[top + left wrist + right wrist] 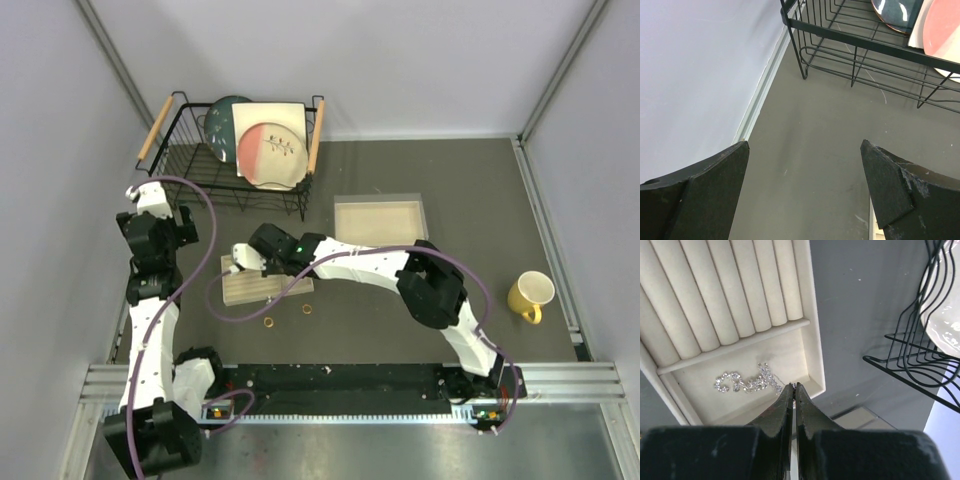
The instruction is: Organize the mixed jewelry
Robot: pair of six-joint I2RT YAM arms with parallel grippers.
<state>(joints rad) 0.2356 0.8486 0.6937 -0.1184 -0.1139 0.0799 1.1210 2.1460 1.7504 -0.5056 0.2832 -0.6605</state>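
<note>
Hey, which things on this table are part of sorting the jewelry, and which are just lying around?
For the job: gold ring, second gold ring, sparkly silver chain in the jewelry box, beige tray, shut right claw by the chain.
Just lying about: dish rack, plates, yellow mug.

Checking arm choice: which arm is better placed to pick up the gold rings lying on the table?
Probably right: right gripper, shut, sits over the box near the gold rings; left gripper is off by the rack.
</note>
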